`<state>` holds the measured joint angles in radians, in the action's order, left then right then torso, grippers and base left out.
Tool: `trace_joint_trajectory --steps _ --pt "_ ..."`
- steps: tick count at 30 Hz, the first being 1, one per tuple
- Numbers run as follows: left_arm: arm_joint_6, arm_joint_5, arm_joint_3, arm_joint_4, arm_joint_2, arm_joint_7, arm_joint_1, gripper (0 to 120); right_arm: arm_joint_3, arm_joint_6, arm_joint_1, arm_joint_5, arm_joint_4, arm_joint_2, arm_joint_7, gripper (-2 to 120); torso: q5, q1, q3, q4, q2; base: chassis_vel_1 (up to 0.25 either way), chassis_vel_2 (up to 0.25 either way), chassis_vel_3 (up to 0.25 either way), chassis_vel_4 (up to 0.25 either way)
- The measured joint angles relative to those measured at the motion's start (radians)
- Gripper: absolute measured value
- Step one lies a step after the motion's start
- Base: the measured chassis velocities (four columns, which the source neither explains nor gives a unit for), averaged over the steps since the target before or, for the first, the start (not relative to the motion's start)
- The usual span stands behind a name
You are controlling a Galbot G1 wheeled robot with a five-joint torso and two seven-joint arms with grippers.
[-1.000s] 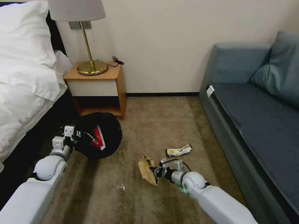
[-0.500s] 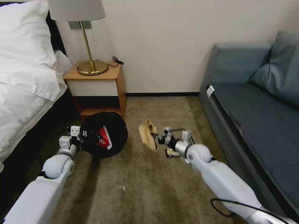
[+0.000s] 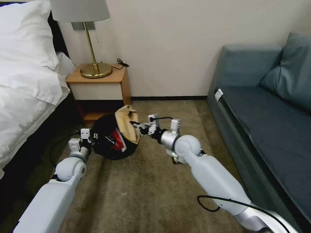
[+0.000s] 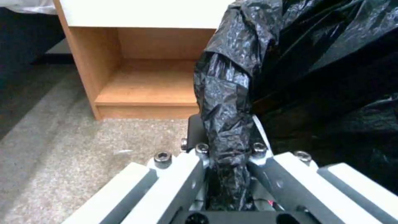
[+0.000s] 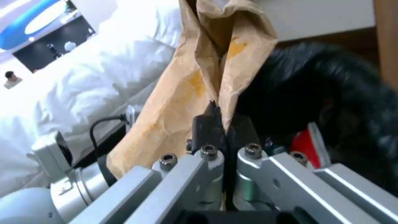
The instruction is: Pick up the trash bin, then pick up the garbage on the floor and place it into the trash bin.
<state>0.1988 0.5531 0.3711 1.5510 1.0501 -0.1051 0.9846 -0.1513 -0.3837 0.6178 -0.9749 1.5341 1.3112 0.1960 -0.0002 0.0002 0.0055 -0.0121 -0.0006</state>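
While the left gripper [image 3: 91, 138] clamped the trash bin [image 3: 111, 152] rim to steady it, the right gripper [image 3: 138, 126] fingers pinched the brown paper scrap [image 3: 127, 124] over its mouth for dropping

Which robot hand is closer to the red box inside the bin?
Left. The left gripper pinches the trash bin rim right beside the red carton. The right gripper holds the brown paper scrap over the far rim.

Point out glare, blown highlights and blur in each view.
Head view: even light, the lamp shade unlit. Left wrist view: sheen on the trash bin liner, the left gripper soft up close. Right wrist view: bedding blown white beside the brown paper scrap.
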Motion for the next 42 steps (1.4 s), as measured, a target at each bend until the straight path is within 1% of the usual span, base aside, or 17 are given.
trace_joint_trajectory --steps 8,12,13,15,16,18,19,20,21,23,24,27,28,30,33,36,42 --pt "0.001 0.010 0.005 0.024 -0.005 -0.012 0.010 1 -0.020 0.043 -0.004 0.012 -0.086 0.039 0.001 1 0.0002 0.000 0.000 0.0000 0.000 0.000 0.000 0.000 0.000" --pt "0.003 0.013 0.006 0.034 -0.005 -0.019 0.016 1 -0.023 0.052 -0.007 0.012 -0.110 0.060 -0.009 16 0.0002 0.000 0.000 0.0000 0.000 0.000 0.000 0.000 0.000" --pt "0.003 0.013 0.006 0.034 -0.005 -0.019 0.016 1 -0.023 0.052 -0.007 0.012 -0.110 0.060 -0.009 16 0.0002 0.000 0.000 0.0000 0.000 0.000 0.000 0.000 0.000" --pt "0.003 0.013 0.009 0.038 -0.006 -0.022 0.021 1 -0.027 0.054 -0.007 0.016 -0.111 0.063 -0.010 27 0.0001 0.000 0.000 0.0000 0.000 0.000 0.000 0.000 0.000" --pt "0.003 0.013 0.009 0.038 -0.006 -0.022 0.021 1 -0.027 0.054 -0.007 0.016 -0.111 0.063 -0.010 27 0.0001 0.000 0.000 0.0000 0.000 0.000 0.000 0.000 0.000" --pt "0.003 0.012 0.015 0.042 -0.008 -0.023 0.028 1 -0.027 0.055 0.000 0.018 -0.107 0.060 -0.013 37 0.0002 0.000 0.000 0.0000 0.000 0.000 0.000 0.000 0.000" --pt "0.003 0.012 0.015 0.042 -0.008 -0.023 0.028 1 -0.027 0.055 0.000 0.018 -0.107 0.060 -0.013 37 0.0002 0.000 0.000 0.0000 0.000 0.000 0.000 0.000 0.000" --pt "0.003 0.011 0.018 0.047 -0.010 -0.023 0.035 1 -0.026 0.055 0.005 0.020 -0.102 0.054 -0.014 45 0.0001 0.000 0.000 0.0000 0.000 0.000 0.000 0.000 0.000" --pt "0.003 0.011 0.018 0.047 -0.010 -0.023 0.035 1 -0.026 0.055 0.005 0.020 -0.102 0.054 -0.014 45 0.0001 0.000 0.000 0.0000 0.000 0.000 0.000 0.000 0.000" --pt "0.003 0.010 0.023 0.053 -0.014 -0.023 0.042 1 -0.024 0.055 0.013 0.022 -0.094 0.047 -0.015 57 0.0001 0.000 0.000 -0.0001 0.000 0.000 0.000 0.000 0.000" --pt "0.003 0.010 0.023 0.053 -0.014 -0.023 0.042 1 -0.024 0.055 0.013 0.022 -0.094 0.047 -0.015 57 0.0001 0.000 0.000 -0.0001 0.000 0.000 0.000 0.000 0.000" --pt "0.003 0.009 0.026 0.057 -0.018 -0.025 0.045 1 -0.020 0.055 0.020 0.026 -0.087 0.047 -0.021 70 0.0002 0.000 0.000 0.0000 0.000 0.000 0.000 0.000 0.000" --pt "0.003 0.009 0.026 0.057 -0.018 -0.025 0.045 1 -0.020 0.055 0.020 0.026 -0.087 0.047 -0.021 70 0.0002 0.000 0.000 0.0000 0.000 0.000 0.000 0.000 0.000" --pt "0.003 0.009 0.027 0.060 -0.020 -0.028 0.046 1 -0.014 0.062 0.025 0.032 -0.080 0.047 -0.031 82 0.0001 0.000 0.000 0.0000 0.000 0.000 0.000 0.000 0.000" --pt "0.003 0.009 0.031 0.063 -0.027 -0.029 0.047 1 -0.005 0.069 0.031 0.032 -0.070 0.035 -0.051 93 0.0002 0.000 0.000 0.0000 0.000 0.000 0.000 0.000 0.000" --pt "0.002 0.007 0.035 0.063 -0.035 -0.029 0.049 1 0.003 0.078 0.034 0.032 -0.068 0.019 -0.070 99 0.0002 0.000 0.000 -0.0001 0.000 0.000 0.000 0.000 0.000" --pt "-0.007 -0.008 0.045 0.055 -0.053 -0.025 0.051 1 0.043 0.090 0.044 0.034 -0.079 -0.017 -0.117 100 0.0002 0.000 0.000 0.0000 0.000 0.000 0.000 0.000 0.000"
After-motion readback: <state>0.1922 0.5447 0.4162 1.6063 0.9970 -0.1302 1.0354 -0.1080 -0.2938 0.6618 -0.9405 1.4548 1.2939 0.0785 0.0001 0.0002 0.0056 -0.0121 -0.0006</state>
